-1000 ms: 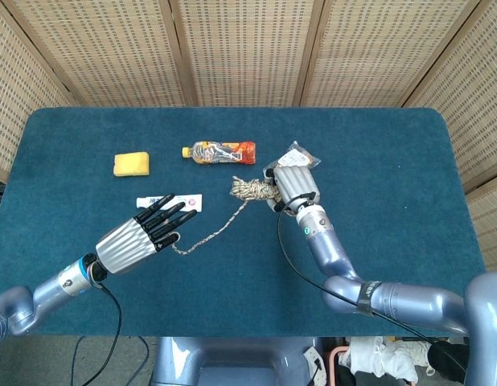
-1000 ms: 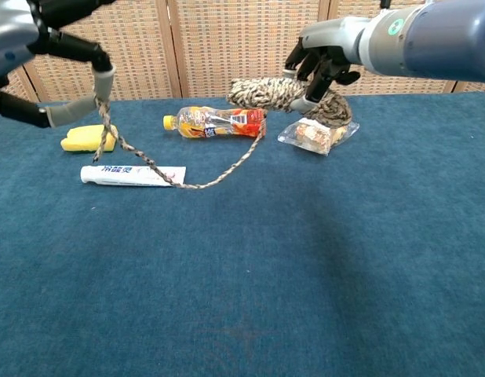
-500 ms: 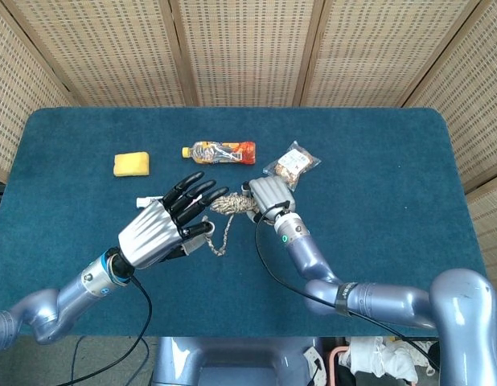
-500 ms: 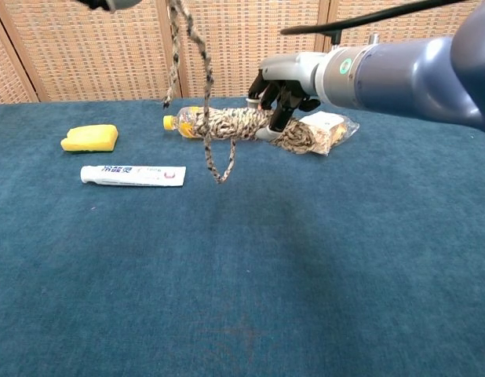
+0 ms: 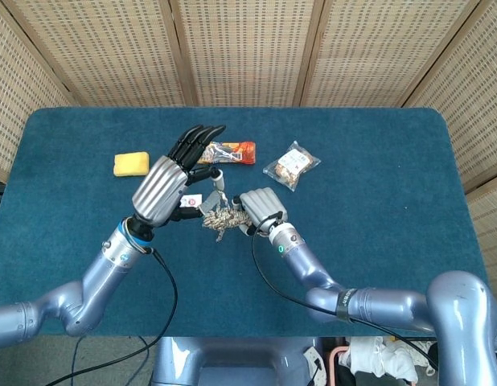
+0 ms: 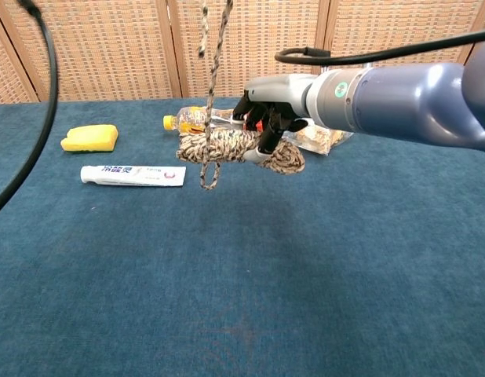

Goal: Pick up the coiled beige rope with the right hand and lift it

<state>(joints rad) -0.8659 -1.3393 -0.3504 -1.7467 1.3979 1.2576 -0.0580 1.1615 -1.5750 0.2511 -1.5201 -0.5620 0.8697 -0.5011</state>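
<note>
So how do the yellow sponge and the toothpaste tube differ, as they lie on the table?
The yellow sponge is a short, thick block; the toothpaste tube is long, thin and white. The sponge lies farther back on the blue table, the tube nearer the chest camera. Both lie flat, untouched by either hand.

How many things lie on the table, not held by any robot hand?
4: yellow sponge at far left, toothpaste tube before it, bottle behind the rope, snack bag at right. More may be hidden.

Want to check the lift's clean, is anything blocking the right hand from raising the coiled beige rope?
Nothing visible above it but the left hand. The right hand grips the coiled beige rope clear of the table, and its loose strand runs up toward the left hand.
</note>
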